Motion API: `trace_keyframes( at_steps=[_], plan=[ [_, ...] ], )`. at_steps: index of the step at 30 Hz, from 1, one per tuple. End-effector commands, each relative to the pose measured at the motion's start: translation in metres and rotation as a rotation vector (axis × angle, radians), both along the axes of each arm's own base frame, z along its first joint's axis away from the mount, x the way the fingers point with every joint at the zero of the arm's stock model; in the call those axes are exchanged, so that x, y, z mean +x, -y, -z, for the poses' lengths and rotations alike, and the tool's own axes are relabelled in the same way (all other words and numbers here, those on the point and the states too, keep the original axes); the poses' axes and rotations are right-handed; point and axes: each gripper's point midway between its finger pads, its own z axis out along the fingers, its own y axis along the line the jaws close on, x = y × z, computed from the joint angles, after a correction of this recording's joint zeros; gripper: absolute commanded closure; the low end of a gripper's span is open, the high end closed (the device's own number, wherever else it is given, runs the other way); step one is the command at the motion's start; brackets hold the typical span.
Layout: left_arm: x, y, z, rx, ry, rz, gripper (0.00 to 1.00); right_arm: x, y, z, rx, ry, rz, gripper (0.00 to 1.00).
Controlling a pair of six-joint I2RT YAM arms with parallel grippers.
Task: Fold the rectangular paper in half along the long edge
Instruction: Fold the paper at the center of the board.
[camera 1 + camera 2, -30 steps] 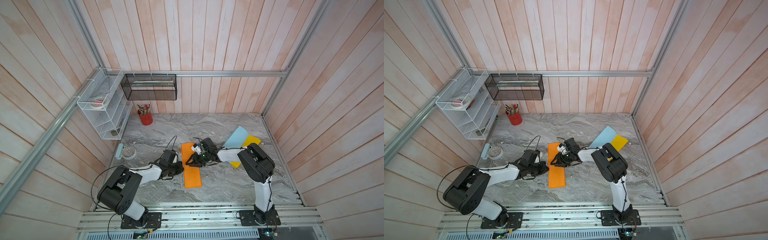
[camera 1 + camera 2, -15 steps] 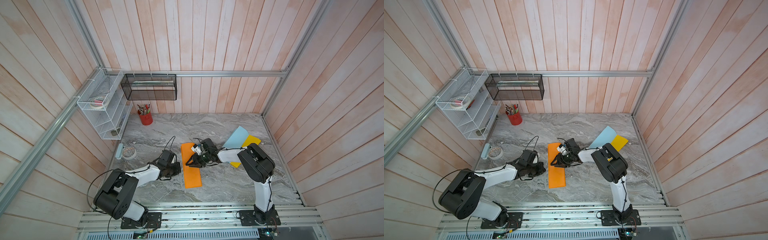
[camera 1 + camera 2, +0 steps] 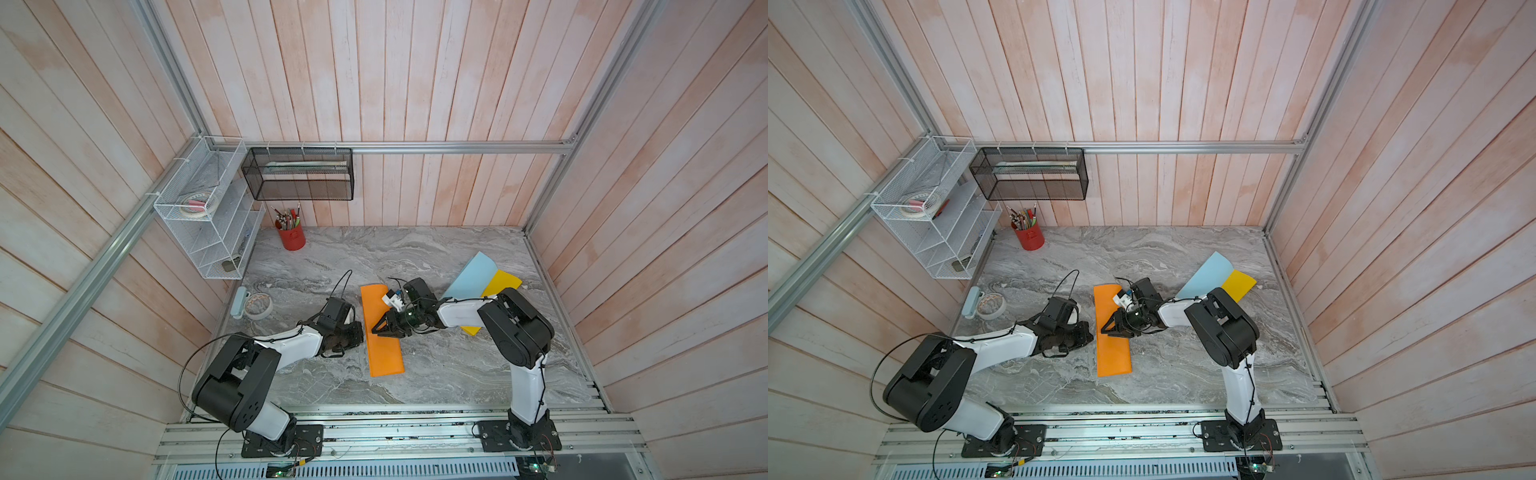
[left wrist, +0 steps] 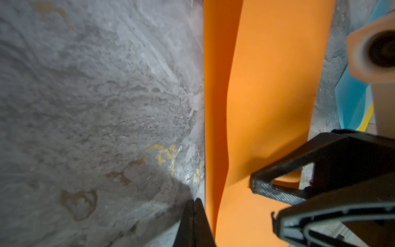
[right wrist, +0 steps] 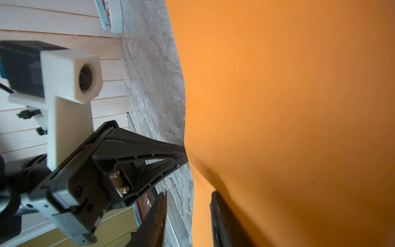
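Paper (image 3: 384, 353), orange and folded thin, lies under right gripper (image 3: 379, 331), jaws apart; left gripper (image 3: 358, 332), squeezed together, touches its edge.

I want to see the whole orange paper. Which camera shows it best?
A top view: nearly the whole paper shows, only the right gripper covers a bit. The wrist views show just close-up patches.

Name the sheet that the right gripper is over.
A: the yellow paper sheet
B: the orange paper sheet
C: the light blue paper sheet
B: in a top view the right gripper hangs over the orange paper sheet, its fingertips above that sheet's middle.
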Motion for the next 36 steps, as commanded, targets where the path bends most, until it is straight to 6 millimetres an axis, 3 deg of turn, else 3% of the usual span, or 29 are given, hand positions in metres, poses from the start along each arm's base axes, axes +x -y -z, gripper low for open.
trace_keyframes(
  at_steps=[1,10,19,36],
  plan=[
    [0.006,0.002,-0.002,-0.002,0.012,0.011,1.00,-0.007,-0.002,-0.011,0.037,0.005,-0.021,0.63],
    [0.005,0.003,-0.001,-0.006,0.008,0.013,1.00,-0.003,-0.009,-0.017,0.078,-0.005,-0.018,0.63],
    [0.004,0.003,0.001,-0.006,0.001,0.015,1.00,-0.010,-0.003,-0.001,0.045,-0.028,-0.028,0.63],
    [0.003,0.003,0.002,-0.008,-0.004,0.016,1.00,-0.007,-0.005,0.005,0.046,-0.031,-0.027,0.63]
  ],
)
